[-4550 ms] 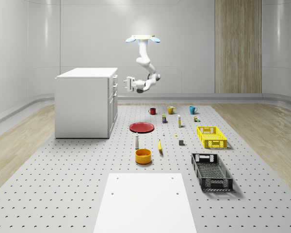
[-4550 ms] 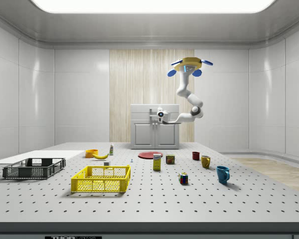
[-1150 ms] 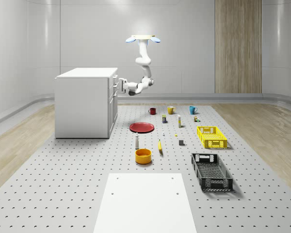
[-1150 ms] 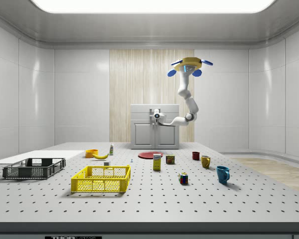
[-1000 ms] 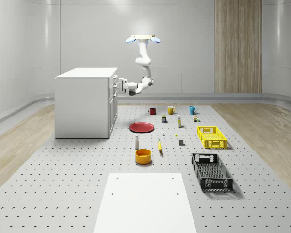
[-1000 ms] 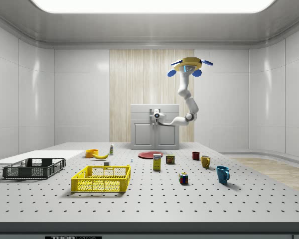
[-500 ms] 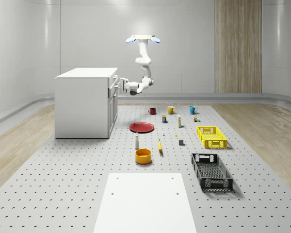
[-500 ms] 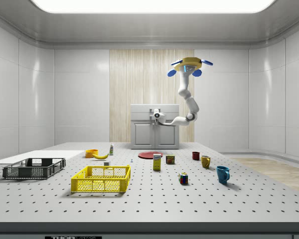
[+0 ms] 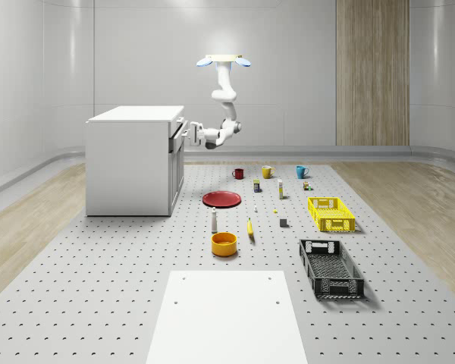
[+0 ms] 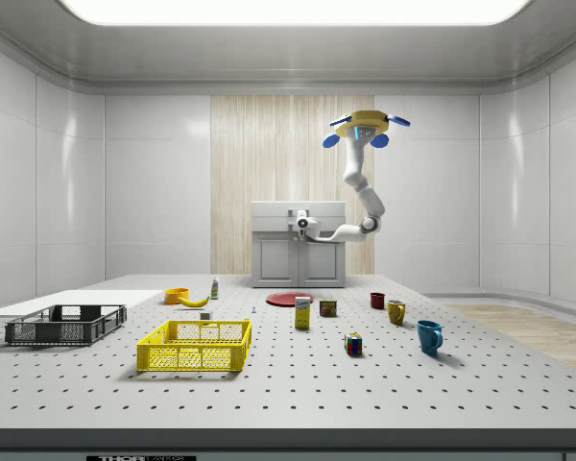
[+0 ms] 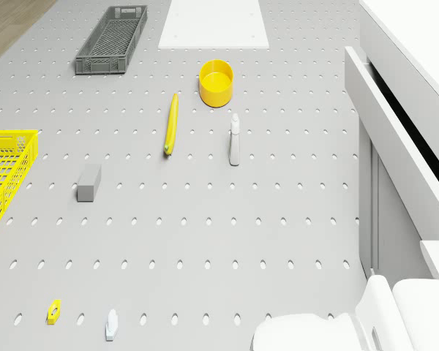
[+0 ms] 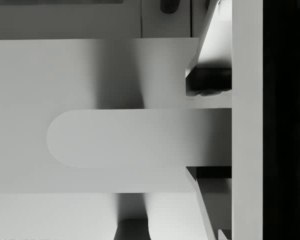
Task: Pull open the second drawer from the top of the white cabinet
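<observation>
The white cabinet (image 9: 129, 163) stands at the whole-scene view's left, on the perforated floor. One of its upper drawers (image 9: 177, 130) is pulled out a little, with a dark gap behind its front (image 11: 395, 142); I cannot tell which drawer. The drone (image 9: 224, 61) hovers high, to the right of the cabinet front, with its arm bent down towards it. My gripper (image 9: 187, 131) is at the drawer front, also seen as gripper (image 10: 302, 223). In the wrist view the gripper (image 12: 210, 137) is shut on the flat rounded handle (image 12: 130, 137), one finger (image 12: 215, 45) on either side.
A red plate (image 9: 221, 199), a small bottle (image 9: 214, 221), a banana (image 9: 250, 227) and an orange bowl (image 9: 224, 243) lie in front of the cabinet. Mugs (image 9: 267, 172), a yellow crate (image 9: 331, 214), a black crate (image 9: 331, 268) and a white board (image 9: 226, 315) lie farther off.
The gripper reached the cabinet front and took the handle. Over the last second it has drawn back slightly to the whole-scene view's right, and the drawer has slid out with it.
</observation>
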You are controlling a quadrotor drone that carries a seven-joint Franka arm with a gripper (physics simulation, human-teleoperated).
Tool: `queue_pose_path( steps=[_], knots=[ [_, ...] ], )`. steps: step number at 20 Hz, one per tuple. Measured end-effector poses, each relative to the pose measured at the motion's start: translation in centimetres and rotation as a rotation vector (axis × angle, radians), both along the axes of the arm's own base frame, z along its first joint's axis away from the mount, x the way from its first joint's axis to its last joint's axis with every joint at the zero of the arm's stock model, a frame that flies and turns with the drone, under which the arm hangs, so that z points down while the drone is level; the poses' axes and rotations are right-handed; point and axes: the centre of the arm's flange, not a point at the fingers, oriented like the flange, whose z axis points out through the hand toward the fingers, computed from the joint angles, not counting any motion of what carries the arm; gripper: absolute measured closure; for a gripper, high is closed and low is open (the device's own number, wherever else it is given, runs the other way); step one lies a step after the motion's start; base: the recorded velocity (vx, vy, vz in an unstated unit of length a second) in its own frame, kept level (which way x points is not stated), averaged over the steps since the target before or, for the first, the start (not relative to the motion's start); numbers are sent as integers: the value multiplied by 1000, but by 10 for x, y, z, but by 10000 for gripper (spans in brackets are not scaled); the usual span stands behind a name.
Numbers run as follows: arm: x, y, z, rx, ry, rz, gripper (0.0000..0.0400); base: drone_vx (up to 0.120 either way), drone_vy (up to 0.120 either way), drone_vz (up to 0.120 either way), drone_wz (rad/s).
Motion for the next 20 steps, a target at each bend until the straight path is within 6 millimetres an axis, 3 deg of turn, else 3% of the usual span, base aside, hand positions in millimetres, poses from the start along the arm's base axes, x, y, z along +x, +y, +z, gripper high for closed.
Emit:
queue_pose_path(
  steps=[4, 5, 7, 8, 12, 15, 20],
  knots=[
    [1, -10, -5, 11, -35, -1, 268, 0, 0, 0, 0],
    [-1, -14, 2, -2, 7, 0, 212, 0, 0, 0, 0],
    [0, -20, 1, -6, -27, -1, 232, 0, 0, 0, 0],
    [-2, -23, 5, -12, -2, -1, 195, 0, 0, 0, 0],
    [1, -33, -3, 8, -36, -1, 258, 0, 0, 0, 0],
    [3, -42, -11, 14, -52, -1, 258, 0, 0, 0, 0],
    [1, -57, -5, 15, -17, -1, 273, 0, 0, 0, 0]
  ],
)
